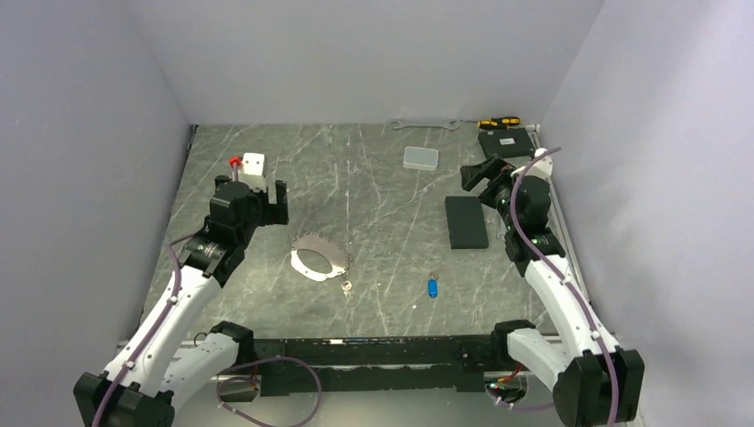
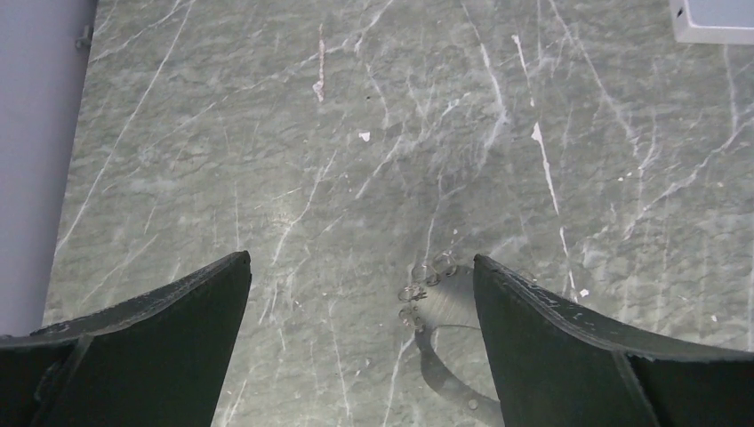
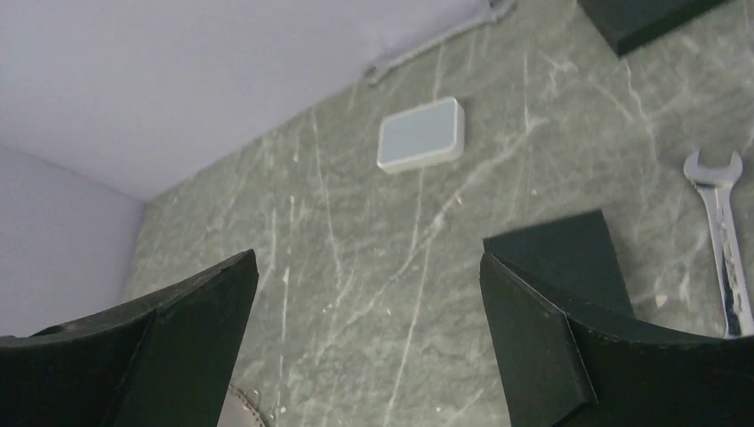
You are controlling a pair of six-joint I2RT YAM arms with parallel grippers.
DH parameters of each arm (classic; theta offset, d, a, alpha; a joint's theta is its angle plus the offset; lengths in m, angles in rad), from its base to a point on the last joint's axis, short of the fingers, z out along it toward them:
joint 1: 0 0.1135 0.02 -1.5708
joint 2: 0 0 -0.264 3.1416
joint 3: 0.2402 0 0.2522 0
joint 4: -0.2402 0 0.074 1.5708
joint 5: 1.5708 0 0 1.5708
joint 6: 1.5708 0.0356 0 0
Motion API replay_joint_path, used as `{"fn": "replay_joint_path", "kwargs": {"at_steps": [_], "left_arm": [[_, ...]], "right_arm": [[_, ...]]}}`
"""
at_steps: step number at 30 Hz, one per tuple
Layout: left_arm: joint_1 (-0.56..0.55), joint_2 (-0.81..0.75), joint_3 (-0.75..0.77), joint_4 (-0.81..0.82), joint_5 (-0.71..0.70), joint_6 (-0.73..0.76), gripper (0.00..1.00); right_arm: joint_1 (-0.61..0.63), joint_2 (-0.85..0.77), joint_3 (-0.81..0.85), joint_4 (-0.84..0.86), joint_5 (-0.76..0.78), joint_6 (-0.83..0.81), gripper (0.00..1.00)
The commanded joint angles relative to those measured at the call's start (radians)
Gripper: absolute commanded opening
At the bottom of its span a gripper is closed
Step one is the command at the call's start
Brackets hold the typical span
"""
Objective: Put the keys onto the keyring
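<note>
Grippers: left gripper [image 2: 360, 265] was spread wide with nothing between its fingers; right gripper [image 3: 369, 260] was likewise spread wide and held nothing.
Left gripper's place: over the bare worktop [image 1: 373, 200] on the left side, with the keyring's chain end showing just inside its right-hand finger in the wrist view.
Right gripper's place: at the right side of the worktop, beside a flat black slab [image 1: 466, 221].
Keyring [image 1: 316, 258]: lay flat on the worktop near the left gripper, shiny band to the left, dark chain along its far and right sides.
Keys: silver key [image 1: 347, 286] lay just beside the chain's near end, and whether it touched could not be told; blue key [image 1: 433, 286] lay apart to the right, off the ring.
Farther out: clear box [image 1: 421, 158] in the far middle, a wrench [image 1: 425, 124] and a screwdriver [image 1: 498, 122] along the back edge.
</note>
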Motion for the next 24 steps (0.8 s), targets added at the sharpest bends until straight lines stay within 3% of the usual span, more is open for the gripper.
{"fn": "replay_joint_path", "kwargs": {"at_steps": [1, 4, 10, 15, 24], "left_arm": [[0.002, 0.020, 0.030, 0.006, -0.040, 0.022, 0.99], [0.002, 0.034, 0.025, 0.008, -0.040, 0.022, 0.99], [0.000, 0.068, 0.025, -0.002, -0.033, 0.022, 0.99], [-0.001, 0.097, 0.022, -0.001, 0.014, 0.033, 0.99], [-0.001, 0.192, 0.038, -0.023, 0.005, 0.006, 0.94]], "right_arm": [[0.007, 0.081, 0.053, -0.071, -0.019, 0.053, 1.00], [0.073, 0.173, 0.084, -0.089, -0.085, -0.028, 1.00], [0.293, 0.275, 0.152, -0.203, 0.189, -0.093, 1.00], [0.418, 0.330, 0.177, -0.189, 0.301, -0.163, 1.00], [0.531, 0.365, 0.229, -0.197, 0.297, -0.305, 1.00]]}}
